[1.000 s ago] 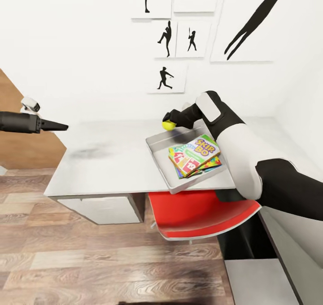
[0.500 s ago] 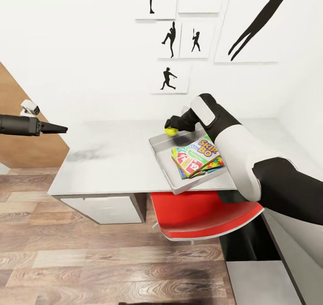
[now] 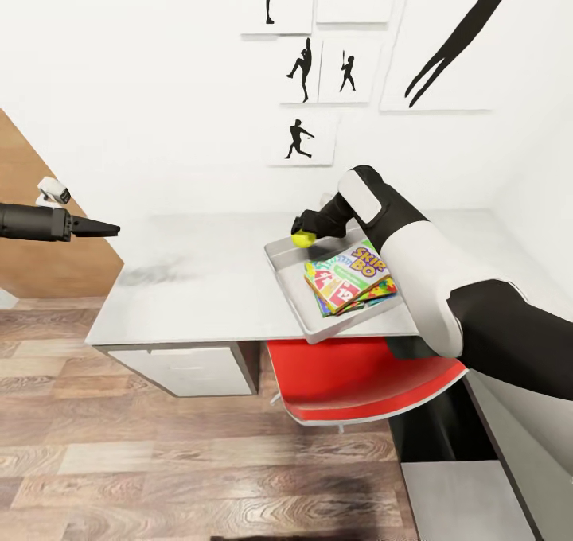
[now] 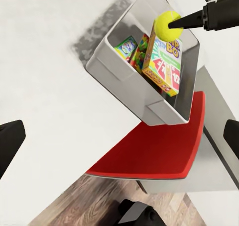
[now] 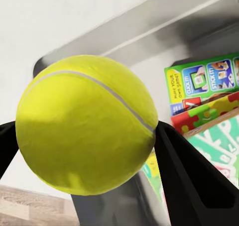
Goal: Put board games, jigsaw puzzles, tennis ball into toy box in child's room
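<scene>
My right gripper (image 3: 303,233) is shut on the yellow tennis ball (image 3: 302,239) (image 4: 167,24) (image 5: 87,124), holding it just over the far left corner of the light-grey toy box (image 3: 288,286) (image 4: 119,79) (image 5: 124,42). Inside the toy box lies a stack of flat boxes with the Skip-Bo board game (image 3: 350,270) (image 4: 164,61) on top and a jigsaw puzzle (image 3: 382,288) (image 5: 206,111) edge poking out beneath. The toy box sits on the pale table (image 3: 191,274) near its front right. My left gripper (image 3: 107,227) hovers far to the left of the table edge, its fingers wide open.
A red chair (image 3: 358,382) (image 4: 154,151) is tucked under the table below the toy box. A white drawer unit (image 3: 187,370) hangs under the table's left half. Black silhouette pictures (image 3: 306,139) hang on the white wall behind. Wood floor spreads in front.
My right gripper has carried the tennis ball a little forward and lower, from behind the toy box's far corner to just over its inside. The left arm stayed put.
</scene>
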Controlling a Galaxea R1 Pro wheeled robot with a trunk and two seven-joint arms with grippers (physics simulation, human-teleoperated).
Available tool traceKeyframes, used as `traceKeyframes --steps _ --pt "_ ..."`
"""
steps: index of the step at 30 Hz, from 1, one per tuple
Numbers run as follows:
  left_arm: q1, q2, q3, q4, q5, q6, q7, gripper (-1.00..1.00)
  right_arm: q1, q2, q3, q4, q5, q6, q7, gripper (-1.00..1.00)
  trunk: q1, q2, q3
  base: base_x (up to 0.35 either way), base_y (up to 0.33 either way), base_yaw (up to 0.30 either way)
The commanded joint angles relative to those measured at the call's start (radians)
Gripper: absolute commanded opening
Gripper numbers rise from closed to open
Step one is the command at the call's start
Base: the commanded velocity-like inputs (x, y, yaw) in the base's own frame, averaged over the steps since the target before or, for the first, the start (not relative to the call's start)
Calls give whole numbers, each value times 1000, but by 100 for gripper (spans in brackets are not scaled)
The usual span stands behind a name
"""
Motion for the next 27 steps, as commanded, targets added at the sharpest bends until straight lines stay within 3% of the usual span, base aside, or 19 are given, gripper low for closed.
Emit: traceKeyframes --steps 1,27 --pt "-2 2 -7 0 9 11 0 100 -1 0 4 0 -10 2 -9 -100 0 -2 -2 -72 17 0" --pt "3 6 -6 38 11 9 0 100 0 0 7 7 2 2 -12 -100 0 -2 -32 -6 31 0"
